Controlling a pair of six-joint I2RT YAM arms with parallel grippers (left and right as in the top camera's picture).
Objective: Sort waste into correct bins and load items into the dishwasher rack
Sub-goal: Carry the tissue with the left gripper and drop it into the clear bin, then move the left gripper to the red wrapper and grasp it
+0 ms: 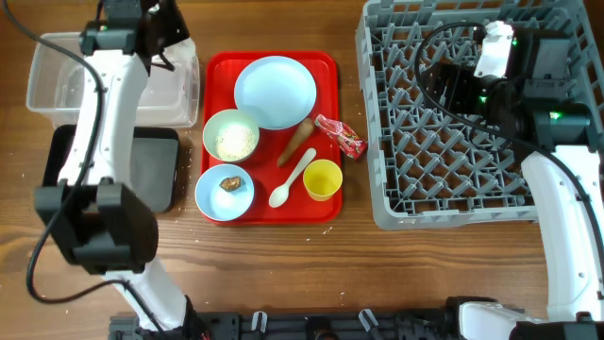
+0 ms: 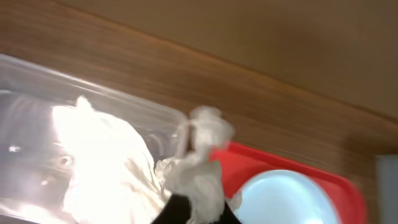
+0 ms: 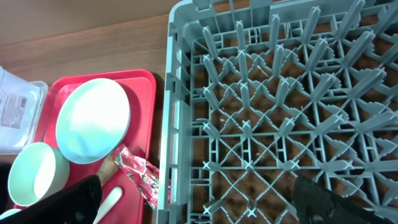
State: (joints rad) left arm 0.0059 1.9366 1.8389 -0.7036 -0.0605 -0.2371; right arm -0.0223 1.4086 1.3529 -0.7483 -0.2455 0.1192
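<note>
Early stage.

- **Left tool** (image 2: pixel 189 210): clenched on the crumpled white paper (image 2: pixel 200 171). It holds the paper at the corner of the clear tub (image 1: pixel 57 85), just beside the red serving tray (image 1: pixel 327 71).
- **Unclear:** the left wrist view shows a bright white mass over the tub. Cannot tell whether it's the same paper or something lying inside.
- **Right tool** (image 3: pixel 196 190): spread wide, gripping nothing, hanging over the rack (image 1: pixel 396 203).
- **Rack:** nothing loaded.
- **Black tray** (image 1: pixel 151 170): the visible part is bare, the rest is hidden by the arm.

All remaining work sits on the red tray.

- **Waste:**
  - red wrapper (image 1: pixel 340 135)
  - carrot-like piece (image 1: pixel 298 142)
  - white grains (image 1: pixel 233 142) in the whitish bowl (image 1: pixel 208 132)
  - brown lump (image 1: pixel 229 183) in the light blue bowl (image 1: pixel 212 203)
- **Dishes:**
  - plate (image 1: pixel 275 92)
  - both bowls, once emptied
  - yellow cup (image 1: pixel 322 179)
  - spoon (image 1: pixel 291 179)

Read: one waste item in hand, no dishes racked, most of the job ahead.
</note>
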